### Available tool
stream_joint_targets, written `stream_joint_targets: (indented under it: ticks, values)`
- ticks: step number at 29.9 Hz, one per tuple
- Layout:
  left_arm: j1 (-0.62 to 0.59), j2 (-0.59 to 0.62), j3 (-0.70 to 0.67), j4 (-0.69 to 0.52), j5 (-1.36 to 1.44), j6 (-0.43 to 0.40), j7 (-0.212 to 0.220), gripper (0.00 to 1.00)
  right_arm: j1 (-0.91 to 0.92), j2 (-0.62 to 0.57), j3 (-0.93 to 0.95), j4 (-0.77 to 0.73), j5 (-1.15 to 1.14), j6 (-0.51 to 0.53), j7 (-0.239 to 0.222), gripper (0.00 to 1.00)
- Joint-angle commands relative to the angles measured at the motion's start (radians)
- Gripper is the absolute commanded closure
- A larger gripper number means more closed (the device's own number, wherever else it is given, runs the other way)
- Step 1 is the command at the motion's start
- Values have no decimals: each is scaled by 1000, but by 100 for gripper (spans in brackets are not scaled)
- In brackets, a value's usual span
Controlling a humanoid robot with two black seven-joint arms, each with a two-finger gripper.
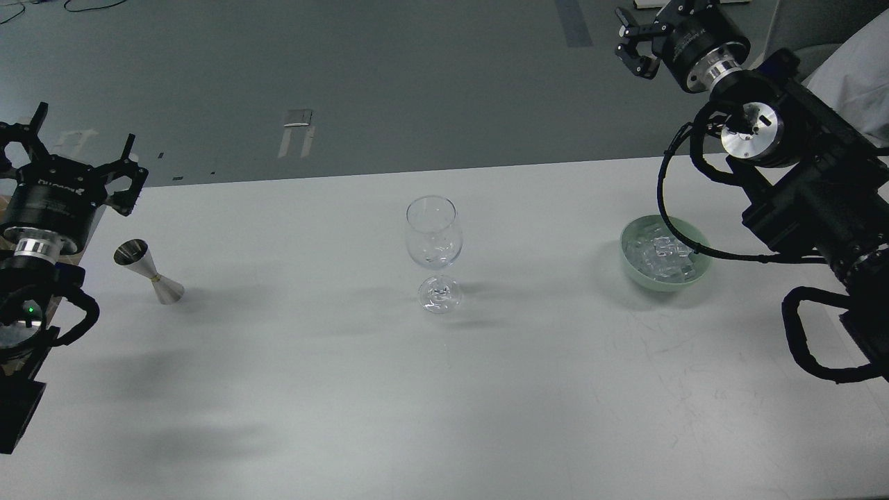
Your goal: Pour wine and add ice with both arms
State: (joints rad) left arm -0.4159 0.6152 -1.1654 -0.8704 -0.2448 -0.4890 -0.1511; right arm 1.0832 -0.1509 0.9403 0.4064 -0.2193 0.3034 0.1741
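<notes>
- Left gripper (69, 156): fingers spread, holding nothing; it hangs over the table's left edge, with the steel jigger (148, 270) just below and to its right, untouched.
- Right gripper (635, 45): raised high beyond the table's far edge, fingers apart and empty; the green bowl (628, 257) sits well below it, nearer to us.
- Ice (663, 255): a heap of clear cubes lying in that bowl, none lifted out.
- Wine glass (433, 243): upright on the white table (444, 389), about midway between our two grippers. It looks empty of wine; we cannot tell whether a cube lies inside.
- Progress, as we judge it: neither pouring nor icing has begun; both steps remain.
</notes>
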Motion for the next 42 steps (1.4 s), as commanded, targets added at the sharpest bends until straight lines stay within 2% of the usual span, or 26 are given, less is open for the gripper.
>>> stream_joint_targets:
  ticks: [1,7,12,14,15,18,20,23,25,27,30,33,35,37,39,42]
  values:
    - [118,-3,-112,-86,-11,0,10,4,-5,1,-1,0,0,-1,1,0]
    - [288,-14,-197,-205,-17,0,7,3,-11,1,-1,2,0,-3,1,0]
    - [348,-18,-243,-242,-21,0,7,3,-14,2,-1,3,0,-3,1,0]
    - [373,-18,-261,-251,-21,0,7,7,-20,1,0,3,0,-3,1,0]
    - [387,-20,-269,-254,-21,0,4,15,-25,1,0,3,0,-3,1,0]
    - [396,-46,-290,-252,-22,0,-16,18,-39,-1,0,6,1,-3,1,0]
    - [397,-78,-316,-252,-21,0,-18,19,-43,-2,0,9,1,-3,1,0]
    - [399,-94,-330,-251,-21,0,-16,27,-43,-1,2,11,1,-3,2,0]
    - [399,-94,-330,-249,-21,0,-11,25,-43,1,2,11,1,-4,2,0]
    - [397,-92,-321,-231,-8,0,-2,14,-43,-1,2,11,1,-4,2,0]
    - [390,-91,-318,-220,-8,0,-1,12,-43,-1,2,11,1,-4,2,0]
    - [358,-88,-326,-174,-13,0,33,12,-43,-2,2,11,1,-4,1,0]
    - [298,-88,-332,-98,-14,0,109,11,-43,-2,2,11,1,-3,1,0]
    - [276,-88,-332,-55,-13,0,133,11,-43,-2,2,9,1,-3,1,0]
    - [262,-84,-332,-16,-11,0,140,11,-43,-2,0,11,1,-3,1,0]
    - [258,-86,-344,-2,-14,0,128,11,-43,-4,2,11,1,-3,1,0]
